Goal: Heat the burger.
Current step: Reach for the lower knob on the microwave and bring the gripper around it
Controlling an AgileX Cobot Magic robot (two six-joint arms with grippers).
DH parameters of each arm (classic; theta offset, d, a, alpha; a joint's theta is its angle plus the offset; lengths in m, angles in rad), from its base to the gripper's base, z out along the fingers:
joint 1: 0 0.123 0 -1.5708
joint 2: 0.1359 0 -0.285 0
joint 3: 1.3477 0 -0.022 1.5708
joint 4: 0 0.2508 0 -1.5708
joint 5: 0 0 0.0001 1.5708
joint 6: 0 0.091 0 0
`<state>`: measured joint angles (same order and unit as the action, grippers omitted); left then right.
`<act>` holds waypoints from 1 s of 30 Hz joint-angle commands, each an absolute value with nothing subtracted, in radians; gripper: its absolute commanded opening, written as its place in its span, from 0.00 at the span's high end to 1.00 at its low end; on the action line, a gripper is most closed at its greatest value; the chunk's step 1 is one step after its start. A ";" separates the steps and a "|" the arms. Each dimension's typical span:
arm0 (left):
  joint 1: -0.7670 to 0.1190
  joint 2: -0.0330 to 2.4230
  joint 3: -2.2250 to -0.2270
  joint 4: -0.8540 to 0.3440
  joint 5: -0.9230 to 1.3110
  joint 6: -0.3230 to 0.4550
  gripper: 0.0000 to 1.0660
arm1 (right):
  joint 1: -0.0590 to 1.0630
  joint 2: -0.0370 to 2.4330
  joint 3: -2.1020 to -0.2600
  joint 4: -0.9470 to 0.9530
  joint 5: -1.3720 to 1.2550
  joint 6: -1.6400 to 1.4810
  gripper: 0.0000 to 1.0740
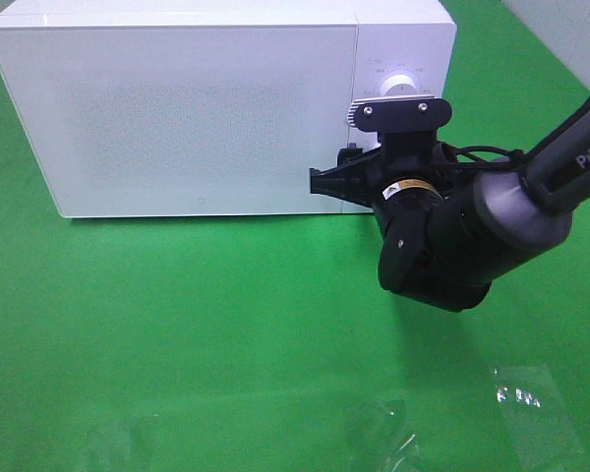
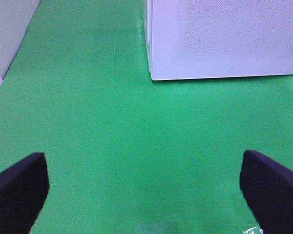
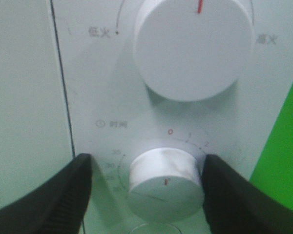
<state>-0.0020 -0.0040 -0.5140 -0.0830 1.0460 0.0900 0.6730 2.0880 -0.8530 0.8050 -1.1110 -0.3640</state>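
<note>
The burger is out of view. The white microwave stands at the back with its door shut, and its corner also shows in the left wrist view. My right gripper is at the control panel, open, with one finger on each side of the lower timer knob. One finger is close against the knob and the other stands a little off it. Above sits the large power knob. My left gripper hovers wide open over bare green cloth, holding nothing.
Green cloth covers the table. Crumpled clear film lies near the front edge, with another piece to its right. The right arm reaches in from the right, across the microwave's panel.
</note>
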 commanded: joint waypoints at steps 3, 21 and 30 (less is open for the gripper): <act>0.002 -0.024 -0.511 -0.082 1.036 0.090 0.06 | 0.660 2.087 -0.868 0.787 -1.127 -0.359 0.80; 0.002 -0.024 -0.511 -0.082 1.036 0.090 0.06 | 0.660 2.087 -0.868 0.695 -1.124 -0.132 1.00; 0.002 -0.024 -0.511 -0.082 1.036 0.090 0.06 | 0.660 2.087 -0.868 0.513 -1.125 0.475 1.00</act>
